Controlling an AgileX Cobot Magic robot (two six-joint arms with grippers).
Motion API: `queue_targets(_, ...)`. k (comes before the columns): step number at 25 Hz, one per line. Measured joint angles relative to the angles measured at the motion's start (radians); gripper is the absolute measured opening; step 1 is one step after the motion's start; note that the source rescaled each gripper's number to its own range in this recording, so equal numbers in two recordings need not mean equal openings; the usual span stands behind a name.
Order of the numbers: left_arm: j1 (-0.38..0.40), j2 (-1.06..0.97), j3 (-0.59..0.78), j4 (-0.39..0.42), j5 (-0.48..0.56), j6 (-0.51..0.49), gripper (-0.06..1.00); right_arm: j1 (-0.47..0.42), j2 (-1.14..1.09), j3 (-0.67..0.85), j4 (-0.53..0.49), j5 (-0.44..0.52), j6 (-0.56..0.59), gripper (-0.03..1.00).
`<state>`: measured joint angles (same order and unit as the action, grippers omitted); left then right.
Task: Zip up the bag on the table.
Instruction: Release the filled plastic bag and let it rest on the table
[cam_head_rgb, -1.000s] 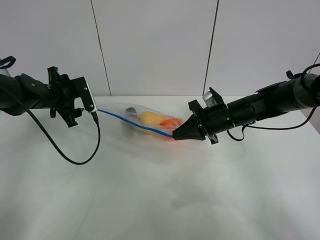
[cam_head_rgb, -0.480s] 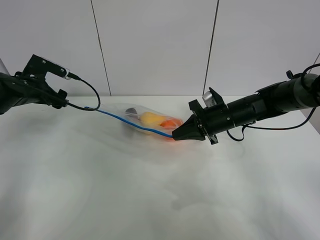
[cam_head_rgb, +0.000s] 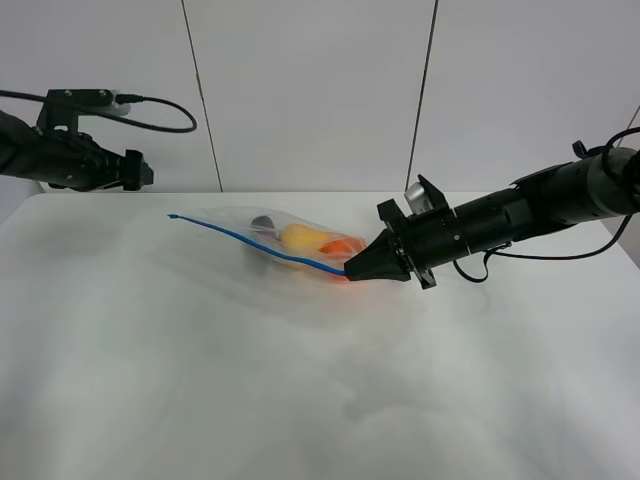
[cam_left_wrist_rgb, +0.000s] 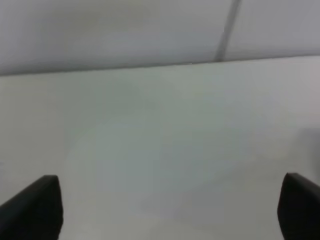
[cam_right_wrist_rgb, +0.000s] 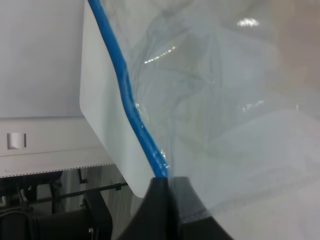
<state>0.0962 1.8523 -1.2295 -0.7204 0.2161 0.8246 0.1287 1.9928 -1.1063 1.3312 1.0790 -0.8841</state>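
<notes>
Right fingers (cam_right_wrist_rgb: 159, 200) pinched shut on blue strip (cam_right_wrist_rgb: 125, 95) of zip bag (cam_head_rgb: 290, 238); left fingers (cam_left_wrist_rgb: 35, 205) spread, empty, well apart. Likely release next: open gently, no dragging across counter (cam_head_rgb: 300, 400).

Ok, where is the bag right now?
In the exterior high view the bag lies on the table left of centre, near the back wall, the right gripper pinching its blue strip's right end.
</notes>
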Motion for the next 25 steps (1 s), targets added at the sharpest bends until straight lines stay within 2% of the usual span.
queue_targets(4,0.024,0.0,-0.086,0.004,0.301,0.0,0.96,0.0,0.0,0.0,0.0,0.0,0.0,0.0)
queue_targets(6,0.028,0.0,-0.128,0.038,0.443,-0.021,0.96,0.0,0.0,0.0,0.0,0.001,0.0,0.0)
queue_targets(8,0.028,0.0,-0.153,0.114,0.521,-0.102,0.96,0.0,0.0,0.0,0.0,0.001,0.0,0.0)
queue_targets(12,0.028,0.0,-0.165,0.379,0.591,-0.426,0.96,0.0,0.0,0.0,0.0,0.001,0.0,0.0)
queue_targets(14,0.028,0.0,-0.165,0.503,0.648,-0.543,0.96,0.0,0.0,0.0,0.0,0.001,0.0,0.0)
queue_targets(16,0.028,0.0,-0.165,0.569,0.7,-0.618,0.96,0.0,0.0,0.0,0.0,0.001,0.0,0.0)
queue_targets(19,0.028,0.0,-0.166,0.588,0.784,-0.664,0.96,0.0,0.0,0.0,0.0,0.001,0.0,0.0)
queue_targets(25,0.028,-0.016,-0.166,0.594,0.97,-0.674,0.96,0.0,0.0,0.0,0.0,0.001,0.0,0.0)
